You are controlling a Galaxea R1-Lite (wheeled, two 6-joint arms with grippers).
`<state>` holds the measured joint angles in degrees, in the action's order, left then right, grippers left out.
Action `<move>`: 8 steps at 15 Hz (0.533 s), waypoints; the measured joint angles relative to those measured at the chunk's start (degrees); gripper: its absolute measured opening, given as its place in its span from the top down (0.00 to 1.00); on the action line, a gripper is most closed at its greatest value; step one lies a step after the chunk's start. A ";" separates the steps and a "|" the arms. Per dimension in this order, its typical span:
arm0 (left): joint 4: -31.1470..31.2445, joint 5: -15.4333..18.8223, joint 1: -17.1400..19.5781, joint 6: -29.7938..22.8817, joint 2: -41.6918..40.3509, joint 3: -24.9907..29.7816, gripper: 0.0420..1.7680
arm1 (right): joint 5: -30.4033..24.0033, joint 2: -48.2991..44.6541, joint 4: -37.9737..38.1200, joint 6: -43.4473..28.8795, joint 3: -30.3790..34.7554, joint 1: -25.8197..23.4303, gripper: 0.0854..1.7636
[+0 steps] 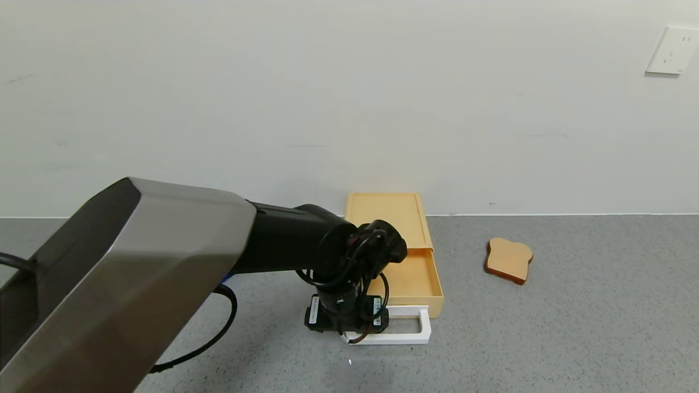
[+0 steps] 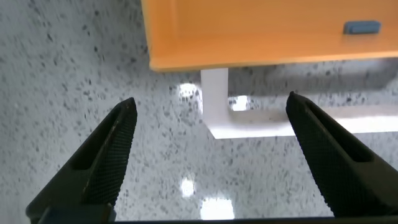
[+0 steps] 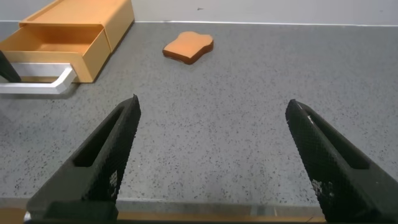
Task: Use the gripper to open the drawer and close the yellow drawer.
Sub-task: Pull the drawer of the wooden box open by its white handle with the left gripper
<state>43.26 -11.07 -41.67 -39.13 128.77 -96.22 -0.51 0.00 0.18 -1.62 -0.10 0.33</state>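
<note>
In the head view, the left gripper (image 1: 349, 327) hangs over the left end of the white handle (image 1: 398, 327) of the drawer (image 1: 412, 278), which stands pulled partly out of its yellow box (image 1: 385, 210) toward the robot. The handle's long axis runs left to right across the view, square to the drawer's line of travel. The fingertips are hidden under the wrist here. A toast slice (image 1: 509, 260) lies well apart to the right on the grey table (image 1: 573, 327); the right arm is out of this view.

In the left wrist view, the left gripper (image 2: 208, 162) has its jaws spread wide, holding nothing. The handle's corner (image 2: 214, 106) lies between and just beyond the fingertips, with the drawer front (image 2: 261, 34) past it. The bar runs off toward one finger, so closing the drawer looks to need a push along the travel line, against handle or front.

In the right wrist view, the right gripper (image 3: 211, 162) is likewise spread and empty, parked high over the table. The drawer (image 3: 59, 43) and handle (image 3: 37, 84) sit far off to its side, so the left arm is plainly the nearer one.
</note>
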 joint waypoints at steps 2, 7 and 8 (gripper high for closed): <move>-0.05 0.40 -0.26 -0.34 -0.95 1.21 0.03 | 0.00 0.00 0.00 -0.02 0.00 0.00 0.03; -1.62 0.63 -0.02 -1.18 -1.29 2.34 0.03 | 0.00 0.00 0.00 -0.05 0.00 -0.02 0.03; -2.12 0.73 0.11 -1.18 -1.27 2.34 0.03 | 0.00 0.00 0.00 -0.05 0.00 -0.02 0.03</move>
<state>41.14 -10.34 -41.56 -40.31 127.50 -93.88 -0.51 0.00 0.18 -1.67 -0.10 0.30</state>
